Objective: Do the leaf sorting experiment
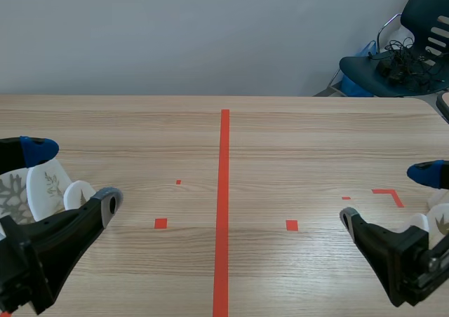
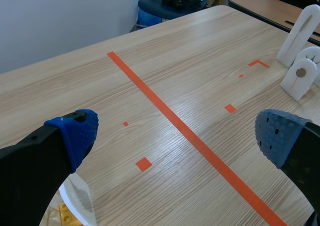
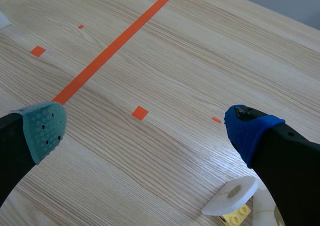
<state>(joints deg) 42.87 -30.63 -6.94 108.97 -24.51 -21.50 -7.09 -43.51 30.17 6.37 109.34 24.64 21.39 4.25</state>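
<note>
I see my left end effector [image 2: 177, 133] spread wide, low over the table [image 1: 295, 142], with white leaf-printed plates [image 1: 43, 188] just beneath it. My right end effector [image 3: 146, 128] is wide too, with a white leaf-shaped piece [image 3: 231, 195] on a yellow brick [image 3: 236, 214] by its blue-padded finger.
</note>
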